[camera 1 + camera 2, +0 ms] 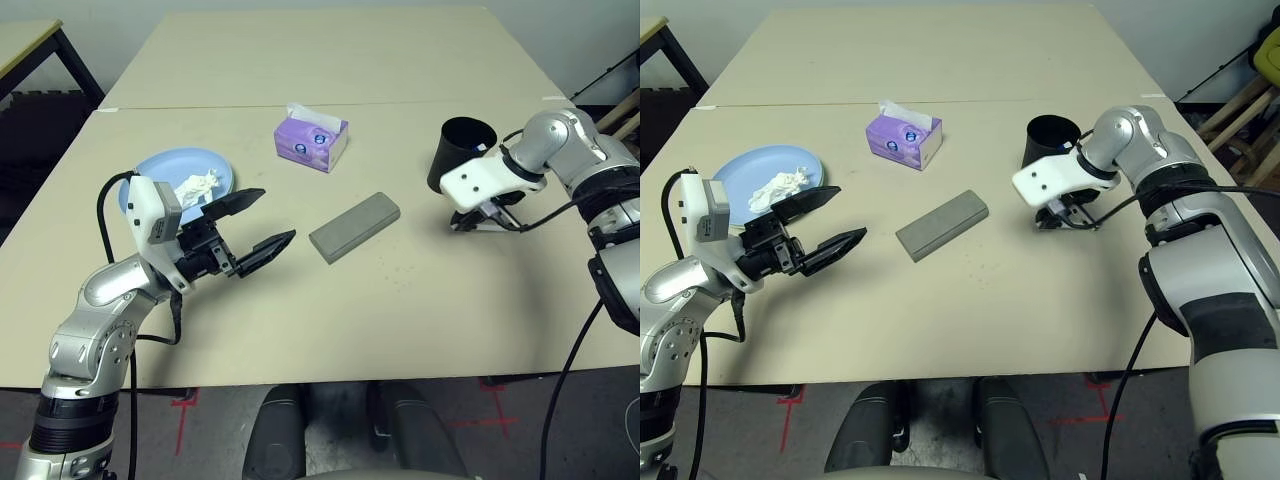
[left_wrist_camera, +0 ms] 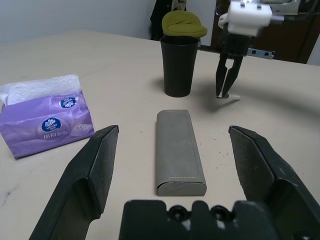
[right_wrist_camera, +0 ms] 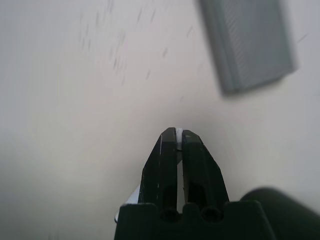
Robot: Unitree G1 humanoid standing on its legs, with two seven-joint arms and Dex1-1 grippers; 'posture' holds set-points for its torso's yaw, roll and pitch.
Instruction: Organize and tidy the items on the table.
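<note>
- Beside the black cup [image 1: 462, 152], at the right of the table [image 1: 420, 320], the right gripper [image 2: 226, 94] is seen pressed together on a white marker [image 2: 231, 97], whose end sticks out just above the tabletop.
- Light, stiff and smooth is how the marker is judged; slipping or swivelling is likely when it is pinched near one end, so a hold at mid-length would be steadier.
- Near the blue plate [image 1: 160, 172], which carries a crumpled tissue [image 1: 197, 186], the left gripper [image 1: 258, 225] is held spread wide and empty.
- Between the two arms the grey glasses case [image 1: 354, 226] lies flat; it is judged rigid and best taken across its narrow width.
- Behind it, the purple tissue box [image 1: 311, 141] is judged soft and easily crushed.
</note>
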